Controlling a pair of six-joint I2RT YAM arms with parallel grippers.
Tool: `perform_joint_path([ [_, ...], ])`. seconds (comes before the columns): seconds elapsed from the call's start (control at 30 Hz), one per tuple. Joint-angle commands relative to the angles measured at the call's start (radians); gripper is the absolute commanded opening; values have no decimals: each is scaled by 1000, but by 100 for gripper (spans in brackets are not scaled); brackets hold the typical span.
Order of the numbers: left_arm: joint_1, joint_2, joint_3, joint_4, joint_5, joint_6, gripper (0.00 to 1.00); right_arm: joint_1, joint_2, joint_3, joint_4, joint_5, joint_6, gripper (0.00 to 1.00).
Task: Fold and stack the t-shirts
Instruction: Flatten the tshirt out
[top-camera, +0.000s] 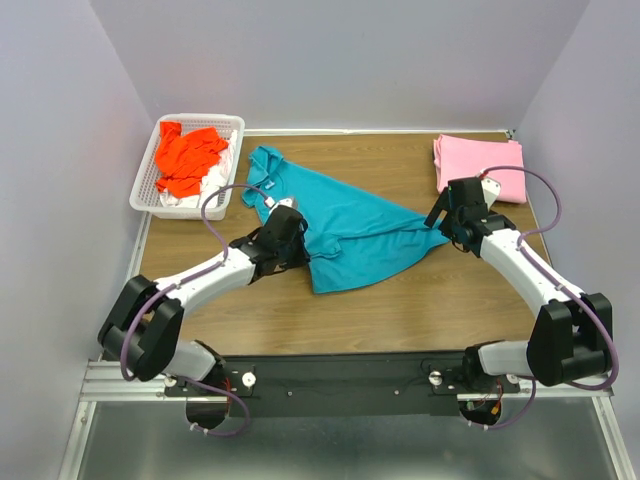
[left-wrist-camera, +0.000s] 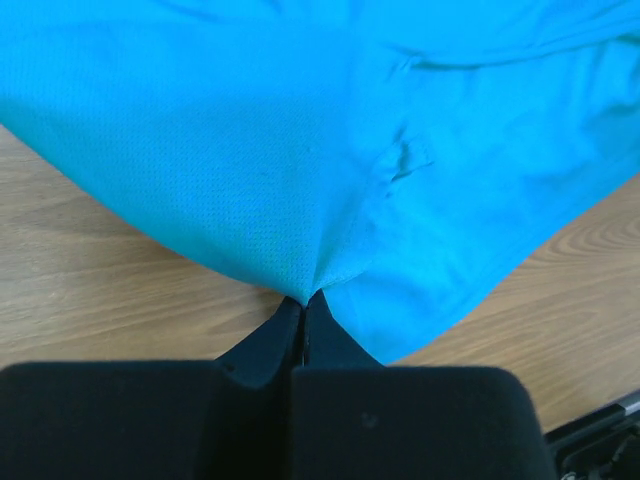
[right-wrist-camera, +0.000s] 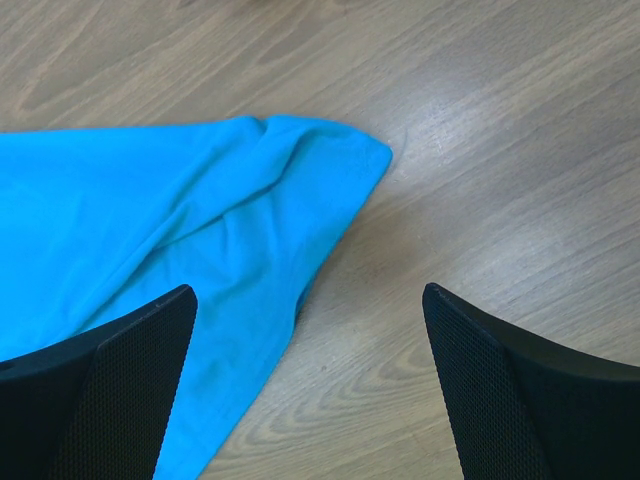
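Note:
The teal t-shirt (top-camera: 340, 225) lies spread and rumpled across the middle of the table. My left gripper (top-camera: 290, 232) is shut on its left edge; in the left wrist view the cloth (left-wrist-camera: 330, 150) is pinched between the closed fingertips (left-wrist-camera: 303, 300). My right gripper (top-camera: 440, 222) is open above the shirt's right tip (right-wrist-camera: 330, 160), holding nothing. The pink t-shirt (top-camera: 478, 165) lies folded at the back right corner. The orange-red t-shirt (top-camera: 187, 155) lies crumpled in the basket on top of the white t-shirt (top-camera: 185, 200).
The white lattice basket (top-camera: 235, 125) stands at the back left corner. Bare wood shows in front of the teal shirt and right of its tip (right-wrist-camera: 480, 180). Purple walls close in the left, back and right.

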Motion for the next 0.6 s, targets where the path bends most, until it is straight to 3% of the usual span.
perform_joint_path([
  [0.0, -1, -53, 22, -44, -43, 30, 0, -2, -6, -22, 8, 27, -1, 100],
  [0.3, 8, 31, -15, -75, -46, 14, 3, -2, -11, -38, 8, 32, -7, 100],
  [0.57, 13, 38, -22, -89, -60, 4, 21, -2, -2, -37, 8, 30, -9, 100],
])
